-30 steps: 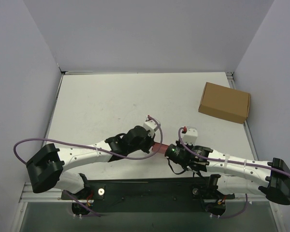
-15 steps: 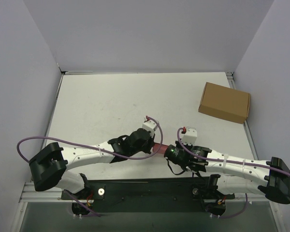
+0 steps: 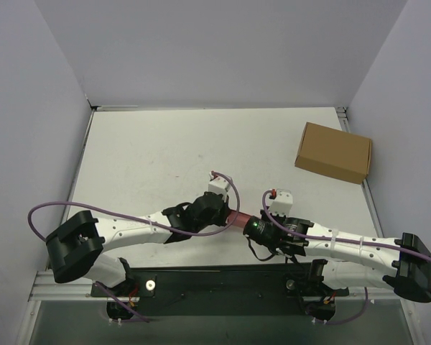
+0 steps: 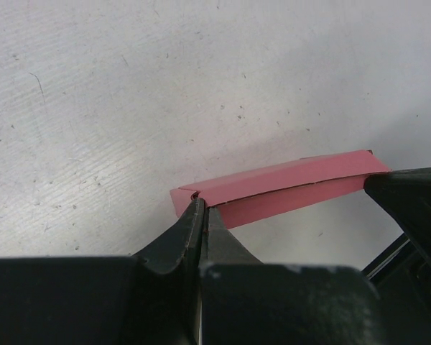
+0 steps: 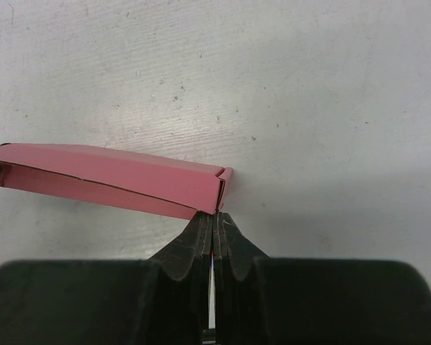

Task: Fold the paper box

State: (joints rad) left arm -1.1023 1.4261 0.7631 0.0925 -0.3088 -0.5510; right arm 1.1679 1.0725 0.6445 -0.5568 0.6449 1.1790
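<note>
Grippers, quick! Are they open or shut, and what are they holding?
Left gripper: shut, pinching one end of the paper box.
Right gripper: shut, pinching the other end of the paper box.

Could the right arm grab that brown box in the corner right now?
Probably not yet: the right gripper is shut on the paper box. Nothing stands between it and the brown box.

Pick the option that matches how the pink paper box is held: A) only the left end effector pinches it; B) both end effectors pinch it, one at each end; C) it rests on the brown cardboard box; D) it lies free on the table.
B: the left end effector is shut on one end of the paper box, the right end effector on the other.
</note>
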